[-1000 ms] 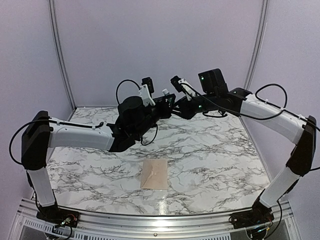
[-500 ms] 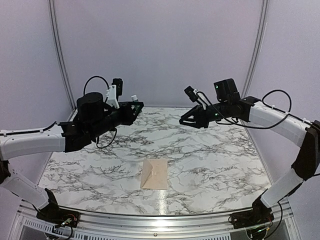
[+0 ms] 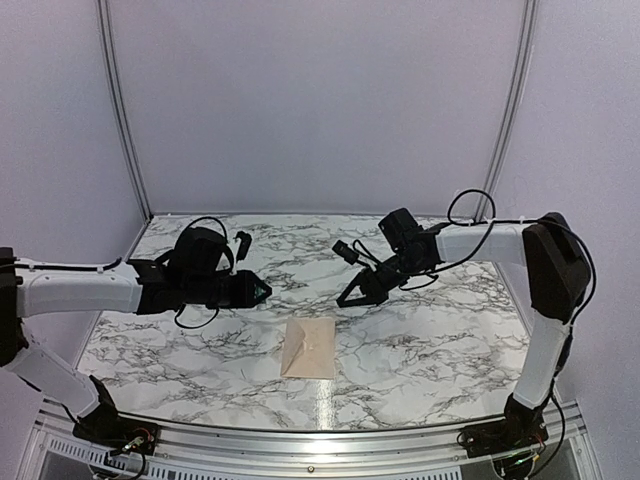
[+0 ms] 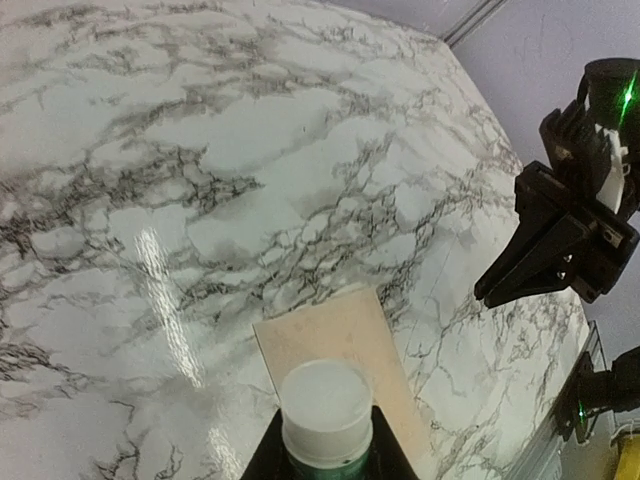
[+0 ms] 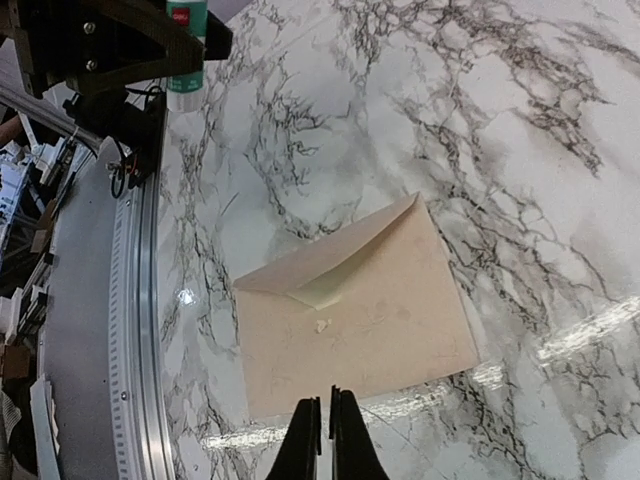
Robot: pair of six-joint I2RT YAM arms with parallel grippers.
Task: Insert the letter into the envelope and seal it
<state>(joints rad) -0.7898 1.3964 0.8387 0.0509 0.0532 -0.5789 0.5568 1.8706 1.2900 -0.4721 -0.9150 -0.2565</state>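
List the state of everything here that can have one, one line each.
envelope: lying flat on the table, flap folded over; cannot tell if it is stuck down.
glue stick: held off the table; cannot tell if it is capped.
left gripper: shut on the glue stick, in the air.
right gripper: shut, empty, above the envelope's edge.

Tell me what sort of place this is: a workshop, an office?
Probably a robot test booth in a lab: a left arm and a right arm fixed by a metal rail at the edge of a marble-patterned table, plain lilac walls closing it in, and an envelope laid out.
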